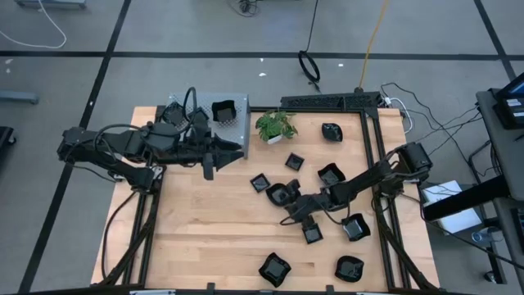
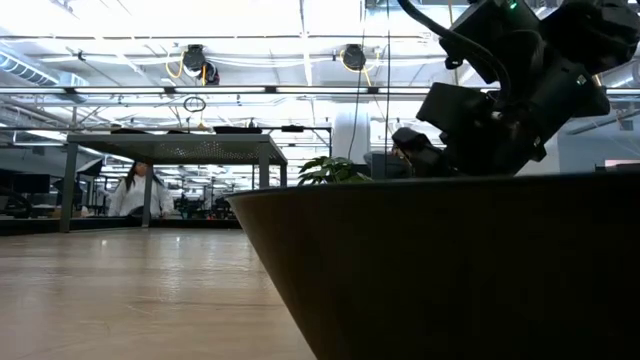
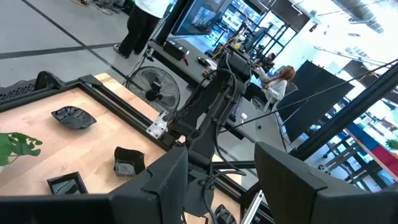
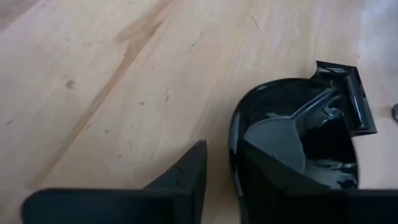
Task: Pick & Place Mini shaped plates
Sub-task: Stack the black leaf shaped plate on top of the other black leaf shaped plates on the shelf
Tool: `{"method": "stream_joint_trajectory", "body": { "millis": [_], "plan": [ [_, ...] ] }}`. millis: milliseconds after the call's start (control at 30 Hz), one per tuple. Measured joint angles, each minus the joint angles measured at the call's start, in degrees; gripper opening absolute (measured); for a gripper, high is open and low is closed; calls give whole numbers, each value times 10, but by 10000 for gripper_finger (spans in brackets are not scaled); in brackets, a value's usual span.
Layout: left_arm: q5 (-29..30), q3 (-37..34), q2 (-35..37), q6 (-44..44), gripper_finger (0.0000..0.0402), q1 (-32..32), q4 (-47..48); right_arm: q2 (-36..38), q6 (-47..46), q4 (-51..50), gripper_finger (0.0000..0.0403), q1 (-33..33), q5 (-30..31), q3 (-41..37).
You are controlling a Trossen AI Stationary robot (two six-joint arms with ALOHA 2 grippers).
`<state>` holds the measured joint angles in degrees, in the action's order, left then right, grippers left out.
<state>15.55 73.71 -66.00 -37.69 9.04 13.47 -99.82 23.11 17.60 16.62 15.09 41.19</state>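
Note:
Several small glossy black plates lie flat and scattered on the wooden table (image 1: 205,213). Among them are a rounded plate (image 1: 279,194) (image 4: 298,134), square ones (image 1: 260,182) (image 1: 312,233) and a leaf-like one (image 1: 330,131). Three more plates sit on the grey stand (image 1: 233,123). My right gripper (image 1: 288,203) (image 4: 224,155) is closing low over the rounded plate, one finger (image 4: 273,140) inside it and one (image 4: 186,174) outside its rim. My left gripper (image 1: 225,156) (image 3: 221,180) is open in the air beside the grey stand, holding nothing. My right gripper straddles the rounded plate's near rim (image 4: 235,146) from above, slanting down from the table's right. Bare wood shows between the outer finger and the rim. Whether the inner finger touches the plate's inside I cannot tell. The plate rests flat on the table.
A small green potted plant (image 1: 276,125) stands at the far side by the stand. A square plate (image 4: 345,99) lies right behind the rounded one. Black frame rails (image 1: 372,164) border the table on the right. A dark plate (image 2: 450,270) fills the low view's foreground. People stand in the room beyond.

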Motion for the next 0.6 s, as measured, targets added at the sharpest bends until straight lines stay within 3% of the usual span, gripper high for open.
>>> {"method": "stream_joint_trajectory", "body": {
  "millis": [200, 467, 600],
  "plan": [
    [0, 0, 0, -1, 191, 0, 0, -1, -34, 17, 7, 0, 2, 0],
    [0, 0, 0, -1, 191, 0, 0, 25, -25, 27, 1, 8, -6, 0],
    [0, 0, 0, -1, 191, 0, 0, 49, 17, 82, 1, 11, -57, 0]
  ]
}}
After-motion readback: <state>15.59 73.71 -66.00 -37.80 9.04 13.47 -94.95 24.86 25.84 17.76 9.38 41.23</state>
